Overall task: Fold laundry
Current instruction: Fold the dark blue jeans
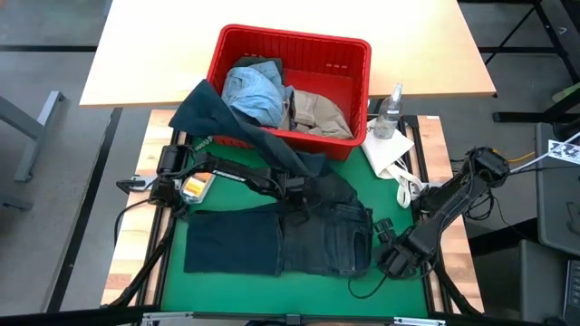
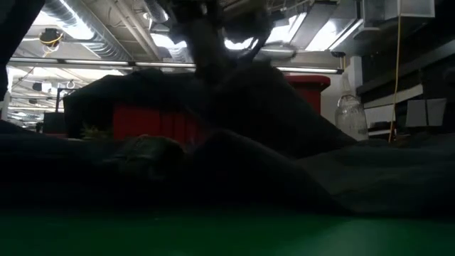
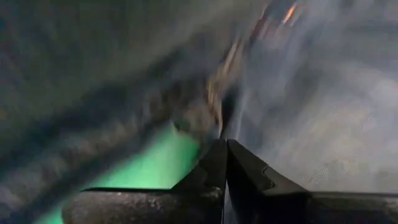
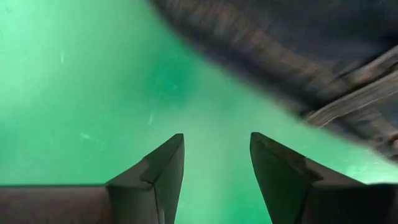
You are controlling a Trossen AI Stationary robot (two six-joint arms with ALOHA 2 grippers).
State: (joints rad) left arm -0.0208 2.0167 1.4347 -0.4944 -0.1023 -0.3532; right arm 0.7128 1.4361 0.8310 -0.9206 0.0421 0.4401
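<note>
L gripper (image 1: 292,187) pinched tight on dark navy jeans (image 1: 308,237) atop green mat (image 1: 399,299). R gripper (image 4: 216,163) spread wide, holding nothing, just beside jeans' edge.

I work in what looks like a lab or industrial workshop: above me run bare ceiling ducts (image 2: 92,32) and strip lights (image 2: 313,32) (no finished ceiling), the floor (image 1: 45,190) is grey, and my green mat (image 1: 272,290) sits on a framed bench beside a pale table (image 1: 163,54)

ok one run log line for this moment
left gripper: shut on dark jeans | right gripper: open over green mat, beside jeans | basket: light denim, khaki inside
</note>
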